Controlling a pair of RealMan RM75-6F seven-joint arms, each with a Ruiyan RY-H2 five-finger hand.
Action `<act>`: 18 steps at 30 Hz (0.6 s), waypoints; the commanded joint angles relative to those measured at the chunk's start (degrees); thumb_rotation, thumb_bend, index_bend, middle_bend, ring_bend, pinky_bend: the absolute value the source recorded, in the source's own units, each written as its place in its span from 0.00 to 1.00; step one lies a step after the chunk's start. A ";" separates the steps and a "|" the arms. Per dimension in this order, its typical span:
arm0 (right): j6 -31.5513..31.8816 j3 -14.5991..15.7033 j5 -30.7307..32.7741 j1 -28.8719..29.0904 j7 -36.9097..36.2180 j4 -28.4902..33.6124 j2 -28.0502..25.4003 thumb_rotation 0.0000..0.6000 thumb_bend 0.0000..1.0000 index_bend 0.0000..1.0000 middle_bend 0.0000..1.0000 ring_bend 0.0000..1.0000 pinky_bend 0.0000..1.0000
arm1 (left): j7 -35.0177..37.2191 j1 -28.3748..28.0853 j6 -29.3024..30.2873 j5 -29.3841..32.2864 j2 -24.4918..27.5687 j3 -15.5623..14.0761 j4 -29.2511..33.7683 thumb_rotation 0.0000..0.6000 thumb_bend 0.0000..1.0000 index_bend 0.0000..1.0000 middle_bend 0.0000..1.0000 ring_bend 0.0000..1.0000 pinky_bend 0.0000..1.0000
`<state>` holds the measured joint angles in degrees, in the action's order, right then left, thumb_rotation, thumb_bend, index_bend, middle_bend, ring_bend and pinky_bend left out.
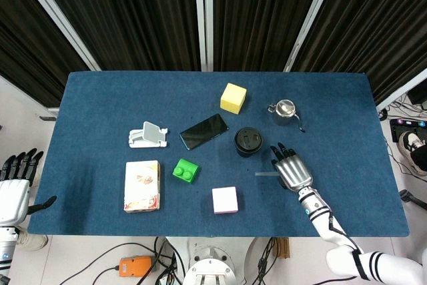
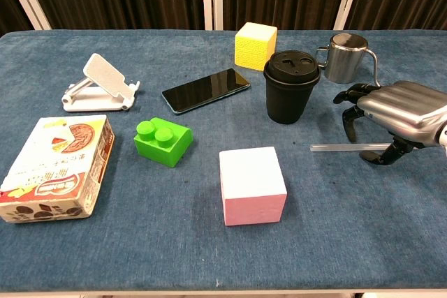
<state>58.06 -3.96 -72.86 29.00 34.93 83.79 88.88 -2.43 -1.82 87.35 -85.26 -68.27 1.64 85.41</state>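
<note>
The right hand (image 2: 394, 113) is seen palm-down over the right part of the tabletop (image 2: 363, 228), its fingers (image 2: 349, 99) apart and curved downward, with nothing grasped. A clear straw (image 2: 342, 147) lies flat on the blue cloth directly beneath it; the thumb tip is placed close to the straw's middle, though whether it touches cannot be told. In the head view the same hand (image 1: 291, 170) is found just right of a black cup (image 1: 247, 141), with the straw (image 1: 265, 173) protruding to its left.

The left hand (image 1: 13, 188) is held off the left edge of the tabletop, fingers spread and holding nothing, well apart from every object.

Behind the right hand a steel pitcher (image 2: 347, 57) stands upright, near the black cup (image 2: 291, 86). A yellow cube (image 2: 255, 45) is set behind the cup, and a dark phone (image 2: 205, 90) lies flat to its left. A white stand (image 2: 101, 84), a green brick (image 2: 163, 141), a pink block (image 2: 252, 184) and a snack box (image 2: 56, 167) are spread over the left and middle of the tabletop.
</note>
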 commanded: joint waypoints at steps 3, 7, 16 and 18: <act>-0.70 0.14 0.85 0.48 -0.16 -0.36 0.34 1.00 0.56 0.56 0.18 0.13 0.30 | 0.25 0.15 0.12 0.08 -0.07 0.01 -0.35 1.00 0.00 0.00 0.04 0.00 0.00; -0.63 0.27 1.18 0.71 -0.04 -0.56 0.56 1.00 0.56 0.57 0.18 0.13 0.29 | 0.50 0.29 0.07 0.24 -0.22 -0.06 -0.75 1.00 0.00 0.00 0.04 0.00 0.00; 3.41 -0.85 -1.51 -0.09 -5.94 2.10 -1.64 1.00 0.58 0.62 0.21 0.13 0.29 | 0.97 0.38 0.30 0.17 -0.29 0.09 -1.21 1.00 0.00 0.00 0.04 0.00 0.00; 5.84 -1.91 -3.14 -0.84 -10.29 4.84 -3.73 1.00 0.59 0.63 0.22 0.13 0.29 | 0.94 0.30 0.37 0.02 -0.19 0.15 -1.08 1.00 0.00 0.00 0.04 0.00 0.00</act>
<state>61.09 -4.68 -73.93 29.05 28.91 85.80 87.40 -1.47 -1.50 87.70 -85.21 -68.48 1.78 84.31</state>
